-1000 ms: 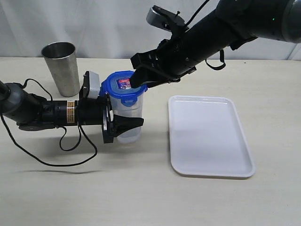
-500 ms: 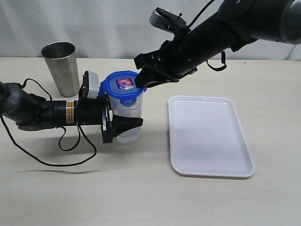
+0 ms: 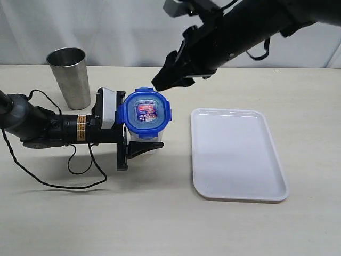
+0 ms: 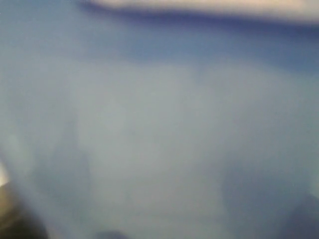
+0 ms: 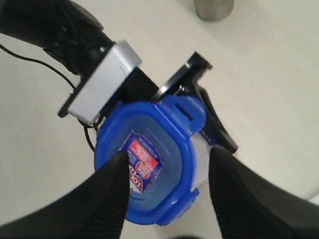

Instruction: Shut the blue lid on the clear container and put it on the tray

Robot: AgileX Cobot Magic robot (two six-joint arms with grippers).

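The blue lid [image 3: 145, 113] with its red-blue label sits on the mouth of the clear container [image 3: 151, 138], which is tipped so the lid faces the exterior camera. My left gripper [image 3: 146, 140] lies low along the table and is shut on the clear container's body; one black finger [image 3: 145, 150] shows under it. In the right wrist view the blue lid [image 5: 144, 169] and the clear container's wall [image 5: 200, 164] lie below my right gripper [image 5: 168, 154], which is open and apart from them. My right gripper [image 3: 166, 80] hangs above the lid. The left wrist view is a blue-grey blur. The white tray [image 3: 234, 154] lies to the right.
A steel cup [image 3: 69, 77] stands at the back left, also seen as the steel cup [image 5: 214, 7] in the right wrist view. Black cables [image 3: 64, 178] loop on the table by the left arm. A grey curtain hangs behind the table.
The right gripper has risen off the lid and drawn back up to the right. The left gripper has turned, tipping the container so the lid faces the camera.
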